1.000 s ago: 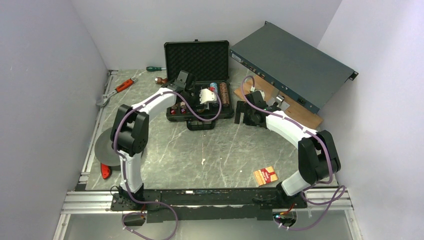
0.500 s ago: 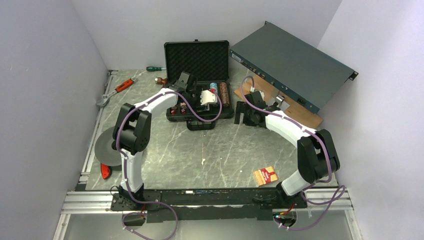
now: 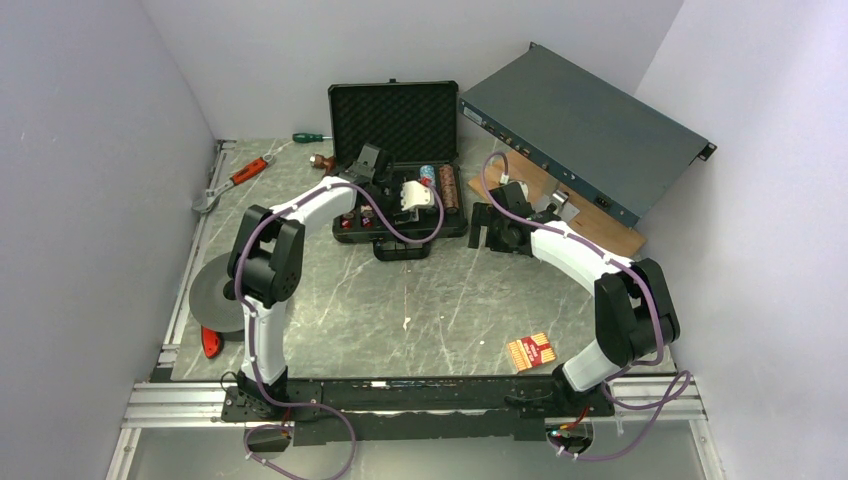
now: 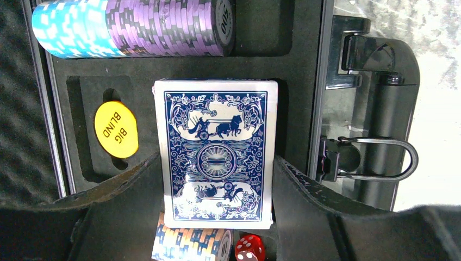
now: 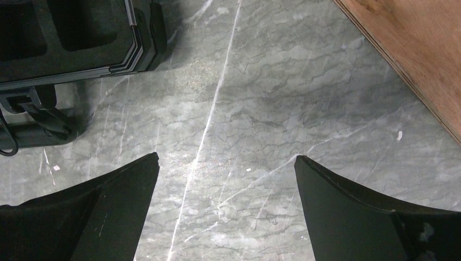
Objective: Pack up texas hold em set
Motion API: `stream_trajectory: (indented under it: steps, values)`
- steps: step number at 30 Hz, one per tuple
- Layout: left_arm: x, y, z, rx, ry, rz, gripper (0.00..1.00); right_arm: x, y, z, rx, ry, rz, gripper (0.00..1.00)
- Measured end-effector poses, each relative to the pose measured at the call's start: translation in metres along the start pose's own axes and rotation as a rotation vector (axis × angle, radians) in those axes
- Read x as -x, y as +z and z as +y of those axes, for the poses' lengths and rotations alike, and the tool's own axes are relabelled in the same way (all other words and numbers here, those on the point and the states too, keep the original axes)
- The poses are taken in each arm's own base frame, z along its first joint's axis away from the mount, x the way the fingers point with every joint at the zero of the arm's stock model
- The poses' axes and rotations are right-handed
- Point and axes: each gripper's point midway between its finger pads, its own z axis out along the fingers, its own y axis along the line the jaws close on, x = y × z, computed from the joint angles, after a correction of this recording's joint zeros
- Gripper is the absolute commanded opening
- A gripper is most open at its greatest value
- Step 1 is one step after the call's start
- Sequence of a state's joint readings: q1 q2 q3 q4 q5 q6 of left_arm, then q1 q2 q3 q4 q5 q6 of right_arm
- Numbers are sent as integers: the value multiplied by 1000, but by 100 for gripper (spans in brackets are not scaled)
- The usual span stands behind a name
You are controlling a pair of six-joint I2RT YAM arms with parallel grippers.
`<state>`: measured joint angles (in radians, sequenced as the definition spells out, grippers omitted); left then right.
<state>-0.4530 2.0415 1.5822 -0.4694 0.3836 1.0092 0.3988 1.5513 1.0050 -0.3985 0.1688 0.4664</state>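
The left hand [image 4: 217,163] is closed on the blue deck [image 4: 215,152], its fingers [image 4: 125,206] against the long sides and the back pattern facing the wrist camera. Under it lies the open black case [image 4: 321,81]. A purple-and-cyan chip row [image 4: 130,27] sits along the top of the frame and the yellow BIG BLIND button [image 4: 116,129] at mid-left. An orange chip stack [image 4: 190,244] and a red die [image 4: 250,249] peep out at the bottom edge. Whether the deck is seated in its pocket or hangs just above it, I cannot tell.

The right hand [image 5: 225,163] gapes wide and empty over the marbled counter [image 5: 261,109], with the case corner in its upper left.

From overhead, the foam lid [image 3: 395,120] stands upright. A red-and-gold flat pack [image 3: 530,350], possibly the other deck, lies at lower right, well apart from the case.

Packing looks well along. What seems left is releasing this deck, fetching that pack and shutting the lid.
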Motion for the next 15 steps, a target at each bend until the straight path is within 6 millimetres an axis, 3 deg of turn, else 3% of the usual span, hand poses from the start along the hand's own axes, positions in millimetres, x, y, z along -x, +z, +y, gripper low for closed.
stream_trajectory:
  steps: [1, 2, 6, 15]
  values:
    - [0, 0, 0, 0, 0, 0, 79, 0, 0, 0, 1, -1, 1, 100]
    - [-1, 1, 0, 5, 1, 0, 97, 0, 0, 1, 4, -1, 2, 100]
    - [-2, -2, 13, 69, 9, 2, 100, 0, 0, 2, 10, -2, 3, 100]
    - [-6, -14, 15, 136, 3, 23, 100, -1, 0, 2, 13, -2, 4, 100]
